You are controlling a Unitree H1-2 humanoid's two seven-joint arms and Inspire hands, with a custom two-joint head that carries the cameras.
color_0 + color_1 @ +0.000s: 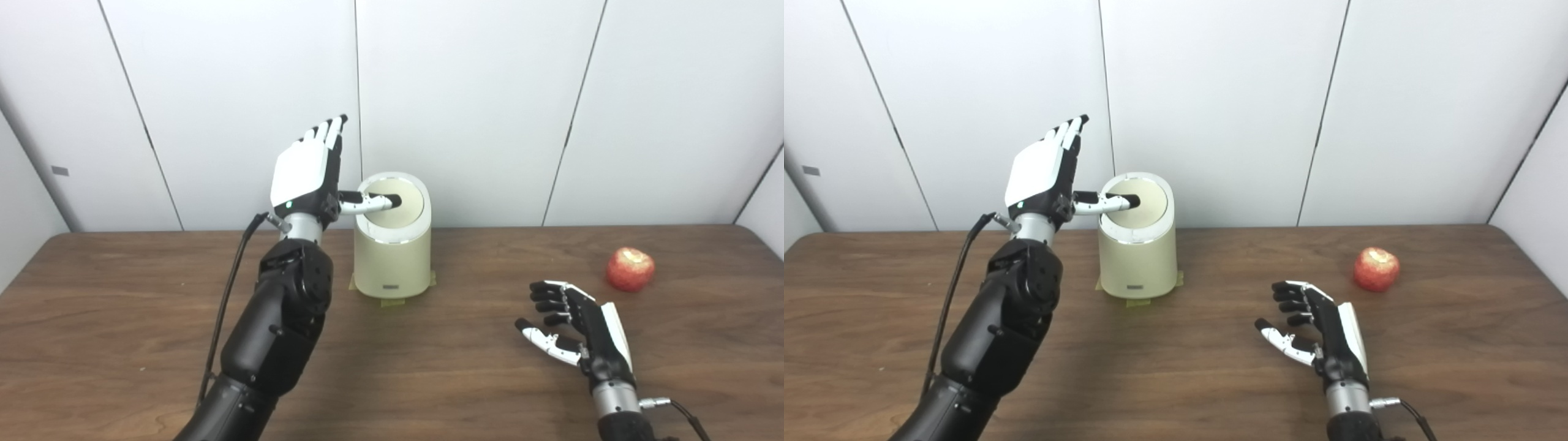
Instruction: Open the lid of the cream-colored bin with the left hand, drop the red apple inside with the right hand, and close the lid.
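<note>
The task has barely begun: the left robot hand (309, 174), fingers together, rests its thumb on the cream-colored bin's (392, 257) lid (395, 211), while the red apple (630, 269) lies untouched on the bench (429, 367) beyond the spread, empty right robot hand (579, 327).

Left arm raised from lower left, forearm angled up and rightward, wrist held high. Left hand (306, 174) held upright, fingers (327, 131) extended together and pointed up, white back turned toward camera, thumb (370, 202) stretched out sideways to right. Nothing gripped. Right arm kept low at lower right. Right hand (579, 327) held open, palm faced left, fingers loosely curled and spread, thumb extended leftward. Nothing held.
</note>
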